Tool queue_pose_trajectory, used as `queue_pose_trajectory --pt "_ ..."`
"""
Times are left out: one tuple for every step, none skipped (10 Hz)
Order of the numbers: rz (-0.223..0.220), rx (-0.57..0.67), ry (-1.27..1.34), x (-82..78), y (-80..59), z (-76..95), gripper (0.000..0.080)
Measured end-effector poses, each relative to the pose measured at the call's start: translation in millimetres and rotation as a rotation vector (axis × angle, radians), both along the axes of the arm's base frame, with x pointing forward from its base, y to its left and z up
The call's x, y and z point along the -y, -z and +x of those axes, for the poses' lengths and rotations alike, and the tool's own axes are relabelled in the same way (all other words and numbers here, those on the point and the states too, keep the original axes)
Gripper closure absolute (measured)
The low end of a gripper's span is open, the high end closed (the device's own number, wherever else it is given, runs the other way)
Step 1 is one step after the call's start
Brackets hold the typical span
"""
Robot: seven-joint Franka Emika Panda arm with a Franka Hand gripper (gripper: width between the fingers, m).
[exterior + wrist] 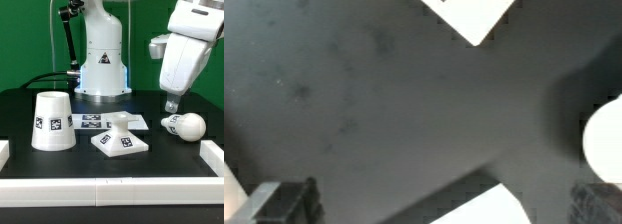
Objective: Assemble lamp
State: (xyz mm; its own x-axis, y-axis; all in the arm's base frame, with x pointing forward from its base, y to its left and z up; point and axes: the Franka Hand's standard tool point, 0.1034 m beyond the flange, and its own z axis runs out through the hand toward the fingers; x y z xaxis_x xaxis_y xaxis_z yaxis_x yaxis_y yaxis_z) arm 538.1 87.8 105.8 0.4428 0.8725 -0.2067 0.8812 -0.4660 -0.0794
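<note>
The white cone shade [50,120] stands on the black table at the exterior view's left. The flat square base with its neck [120,140] lies in the middle. The round bulb [185,126] lies on its side at the right. My gripper [171,103] hangs well above the table beside the bulb's narrow end, not touching it. In the wrist view the gripper [441,205] is open and empty, its dark fingers [287,200] far apart over the dark table. A rounded white shape [606,135] at the picture's edge may be the bulb.
The marker board [92,122] lies flat behind the base. The robot's white pedestal [103,65] stands at the back. A low white wall [110,186] runs along the table's front and sides. Other white patches [491,20] in the wrist view are unclear.
</note>
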Motion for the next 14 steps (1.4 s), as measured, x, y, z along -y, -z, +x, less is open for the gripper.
queue_pose_trajectory --pt "0.000 0.000 0.000 0.0 0.0 0.0 0.0100" --pt "0.000 0.000 0.000 0.0 0.0 0.0 0.0100" --pt "0.001 0.000 0.001 -0.1 0.1 -0.1 0.0100" --pt "0.001 -0.001 0.001 -0.1 0.4 -0.5 0.0100" --pt "0.001 -0.001 0.001 -0.1 0.5 -0.5 0.0100" --pt "0.001 -0.001 0.001 0.0 0.5 -0.6 0.0100" --pt "0.001 -0.001 0.001 0.0 0.6 -0.6 0.0100" --pt "0.001 -0.001 0.001 0.0 0.6 -0.6 0.0100" --pt "0.001 -0.001 0.001 0.0 0.6 -0.7 0.0100" --pt "0.001 -0.001 0.001 0.0 0.6 -0.7 0.0100" --pt "0.001 -0.001 0.001 0.0 0.6 -0.7 0.0100" --pt "0.001 -0.001 0.001 0.0 0.6 -0.7 0.0100" --pt "0.001 -0.001 0.001 0.0 0.6 -0.7 0.0100" --pt "0.001 -0.001 0.001 0.0 0.6 -0.7 0.0100"
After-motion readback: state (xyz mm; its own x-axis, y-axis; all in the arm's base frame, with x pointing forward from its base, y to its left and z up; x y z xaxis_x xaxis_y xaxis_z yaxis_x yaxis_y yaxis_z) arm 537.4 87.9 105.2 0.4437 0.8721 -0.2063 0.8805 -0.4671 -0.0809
